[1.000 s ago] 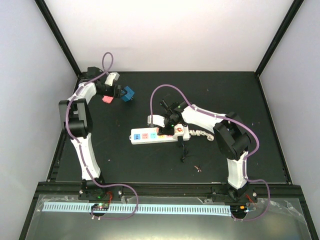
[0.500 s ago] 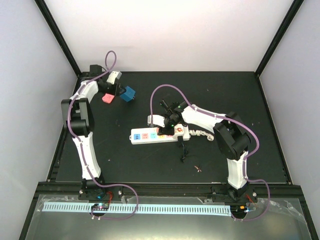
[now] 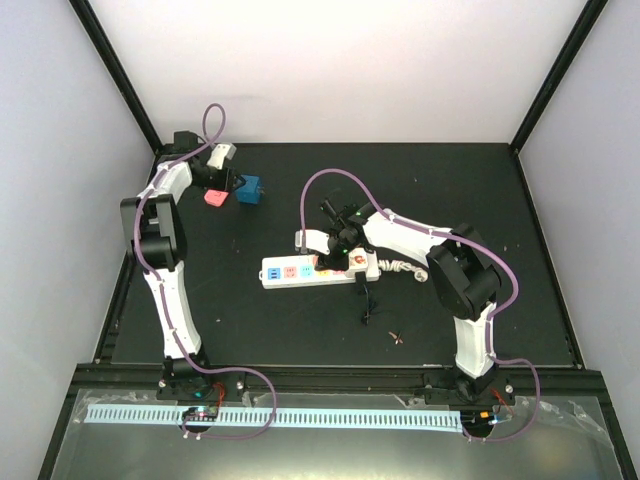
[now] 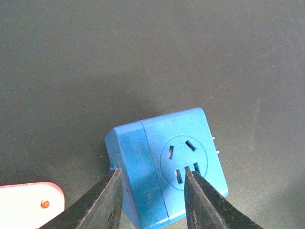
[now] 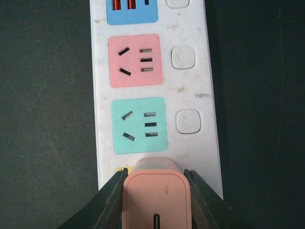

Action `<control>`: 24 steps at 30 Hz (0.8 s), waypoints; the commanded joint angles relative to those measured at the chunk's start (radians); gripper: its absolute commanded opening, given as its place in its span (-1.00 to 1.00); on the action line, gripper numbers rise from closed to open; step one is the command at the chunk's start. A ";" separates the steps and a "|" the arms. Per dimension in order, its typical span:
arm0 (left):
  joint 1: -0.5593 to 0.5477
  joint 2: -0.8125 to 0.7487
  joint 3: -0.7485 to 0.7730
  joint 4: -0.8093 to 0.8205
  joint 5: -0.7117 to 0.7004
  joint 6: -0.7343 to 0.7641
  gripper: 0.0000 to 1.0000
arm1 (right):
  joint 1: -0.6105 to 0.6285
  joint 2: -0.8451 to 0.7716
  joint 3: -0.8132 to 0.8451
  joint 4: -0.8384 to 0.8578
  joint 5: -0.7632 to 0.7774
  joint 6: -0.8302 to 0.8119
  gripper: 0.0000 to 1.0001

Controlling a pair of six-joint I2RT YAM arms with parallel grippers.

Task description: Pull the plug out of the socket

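Black tabletop [image 3: 250, 325], white walls. Top view: socket [image 3: 292, 271] mid-table, cord bundle [image 3: 400, 267] at its right end; blue adapter cube [image 3: 248, 189] and pink piece [image 3: 213, 198] at far left, well apart from it. Left wrist view: left gripper [image 4: 152, 174] narrowly parted over the cube, holding nothing. Right wrist view: right gripper [image 5: 155, 177] clamped on pink plug [image 5: 157, 202], seated in a middle outlet of the socket.

The long white socket [image 3: 290, 272] lay flat mid-surface, parallel to the near edge, a pink plug [image 5: 157, 195] seated beside its green outlet
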State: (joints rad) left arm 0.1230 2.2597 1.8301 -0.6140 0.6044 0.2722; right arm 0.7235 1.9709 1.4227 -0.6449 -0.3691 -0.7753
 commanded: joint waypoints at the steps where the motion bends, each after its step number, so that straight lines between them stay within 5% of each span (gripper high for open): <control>1: 0.008 -0.001 0.038 -0.029 -0.003 -0.010 -0.19 | -0.015 0.005 0.008 -0.006 0.068 0.020 -0.73; 5: 0.010 -0.037 0.035 -0.047 -0.004 0.013 0.24 | -0.016 0.002 0.027 -0.012 0.050 0.031 -0.54; 10: 0.010 -0.145 -0.049 -0.013 -0.019 0.065 0.95 | -0.015 -0.027 0.036 -0.007 0.014 0.042 0.17; 16: 0.009 -0.259 -0.126 0.016 -0.035 0.128 0.98 | -0.016 -0.053 0.073 -0.003 -0.006 0.052 0.65; 24: 0.036 -0.395 -0.231 0.094 0.051 0.140 0.98 | -0.038 -0.114 0.097 -0.042 -0.047 0.029 0.76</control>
State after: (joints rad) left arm 0.1356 1.9301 1.6482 -0.5774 0.5877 0.3878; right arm 0.7094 1.9396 1.5108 -0.6601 -0.3798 -0.7280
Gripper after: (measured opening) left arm 0.987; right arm 0.876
